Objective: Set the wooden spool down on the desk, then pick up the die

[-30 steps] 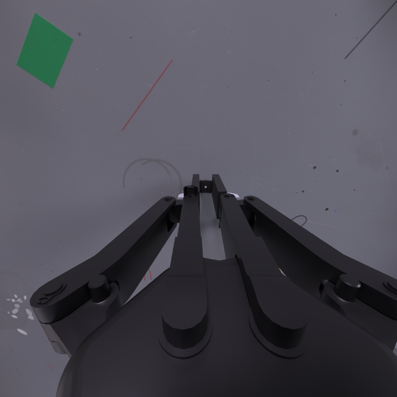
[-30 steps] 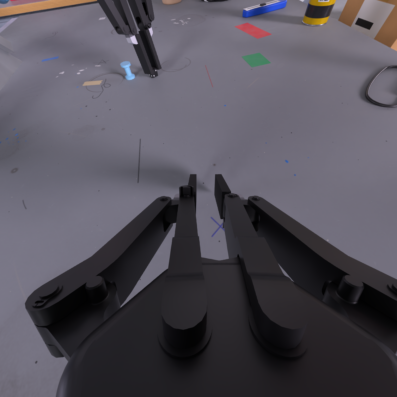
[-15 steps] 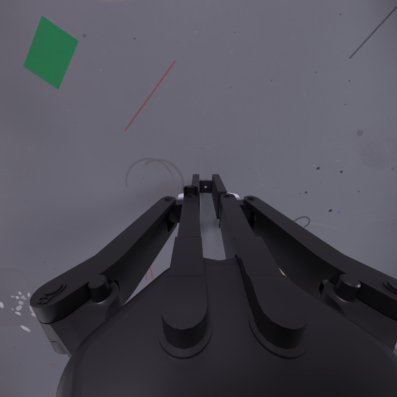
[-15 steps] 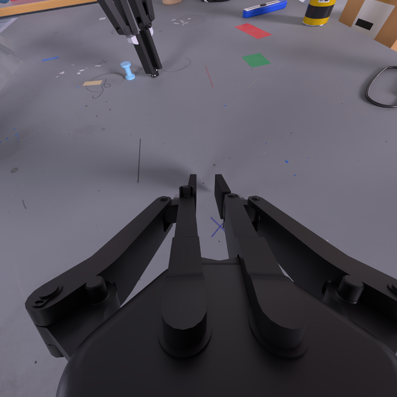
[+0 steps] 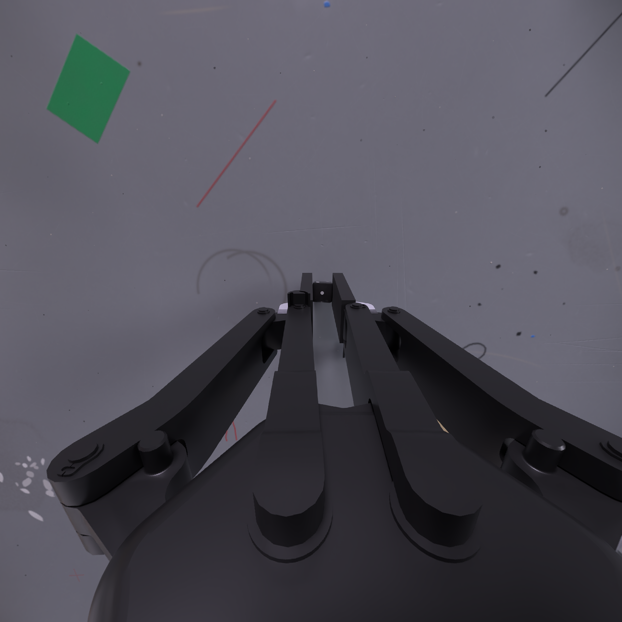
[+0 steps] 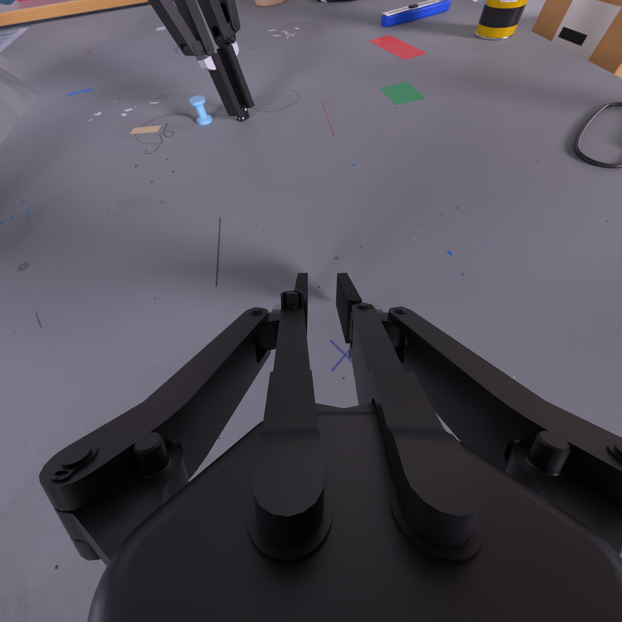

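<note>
My left gripper (image 5: 322, 282) is shut on a small black die (image 5: 322, 292) with white pips, pinched between the fingertips just above the grey desk (image 5: 437, 168). In the right wrist view the left gripper (image 6: 240, 114) points down at the far left with the die (image 6: 242, 117) at its tips. A light blue spool (image 6: 201, 110) stands on the desk just left of it, apart from the fingers. My right gripper (image 6: 322, 281) hovers over the near desk, empty, its jaws a narrow gap apart.
At the far side are a green patch (image 6: 401, 93), a red patch (image 6: 397, 47), a yellow and black can (image 6: 499, 18), a blue tool (image 6: 415, 11) and a cardboard box (image 6: 579, 33). A black cable loop (image 6: 595, 138) lies at the right edge.
My left gripper has risen slightly with the die held in it. The spool and my right gripper have not moved.
</note>
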